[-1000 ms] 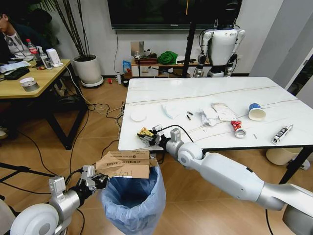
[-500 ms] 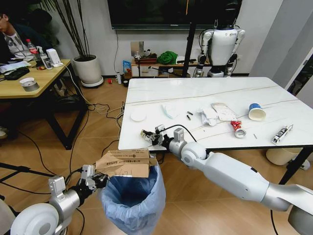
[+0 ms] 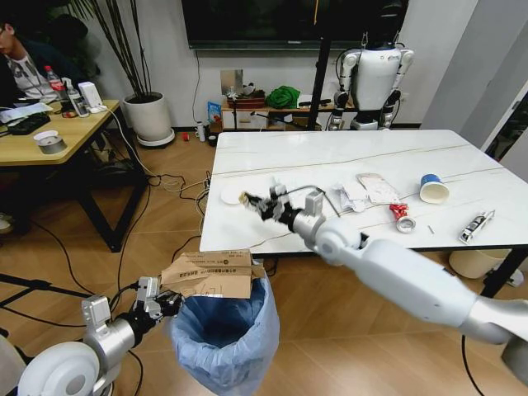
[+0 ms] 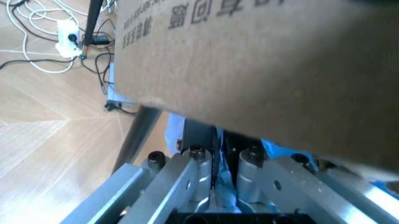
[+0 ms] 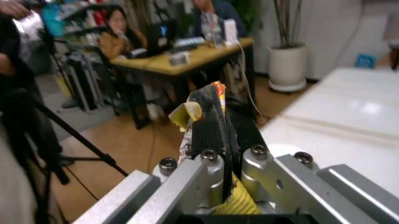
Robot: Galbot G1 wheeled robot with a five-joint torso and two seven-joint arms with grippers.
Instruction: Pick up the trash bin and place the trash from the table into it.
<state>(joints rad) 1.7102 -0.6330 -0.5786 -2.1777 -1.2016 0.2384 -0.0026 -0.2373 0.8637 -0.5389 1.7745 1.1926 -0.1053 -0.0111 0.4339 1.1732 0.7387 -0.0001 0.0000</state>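
Now right pincer (image 3: 257, 201) lifts yellow wrapper (image 5: 201, 108) above table (image 3: 330, 157).

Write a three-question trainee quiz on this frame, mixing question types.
1. True or false: the right gripper is shut on a yellow snack wrapper above the table.
2. What lies across the rim of the trash bin? A) flattened cardboard B) a paper cup C) a tape roll
3. Fill in: the left gripper is clamped on the bin's ____.

Key:
1. True.
2. A: the cardboard rests on the bag-lined rim.
3. Rim, at its left side.
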